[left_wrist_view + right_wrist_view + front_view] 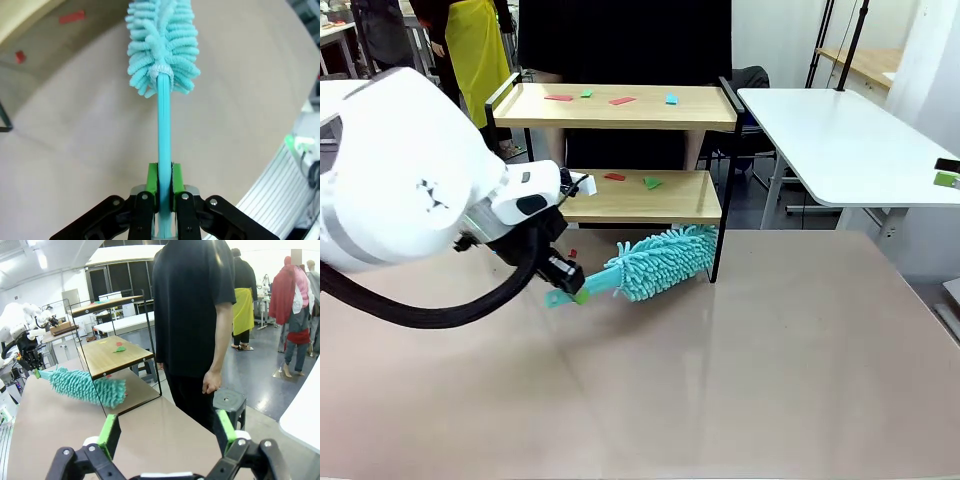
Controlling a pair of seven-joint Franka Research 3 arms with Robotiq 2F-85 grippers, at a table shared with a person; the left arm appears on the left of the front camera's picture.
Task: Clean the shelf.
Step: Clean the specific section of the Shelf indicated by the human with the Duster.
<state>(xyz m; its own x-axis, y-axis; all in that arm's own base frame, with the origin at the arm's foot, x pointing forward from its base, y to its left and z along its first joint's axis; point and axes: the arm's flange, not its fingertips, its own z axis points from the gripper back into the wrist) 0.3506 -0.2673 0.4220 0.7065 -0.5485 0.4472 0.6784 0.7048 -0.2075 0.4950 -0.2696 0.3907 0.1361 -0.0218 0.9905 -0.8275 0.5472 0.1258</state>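
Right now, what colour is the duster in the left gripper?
The duster is turquoise, handle and head; left wrist view shows it best.

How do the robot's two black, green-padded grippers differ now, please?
The left gripper is shut on the handle of the teal fluffy duster; the right gripper stands open, holding nothing. The left gripper is near the two-tier wooden shelf; the right gripper is farther off. Both have green pads.

left arm [400,170]: glossy white rounded shell, thick black cable [420,319]. left claw [165,172] and right claw [167,429]: black links, green pads [110,432], silver screws [181,197].
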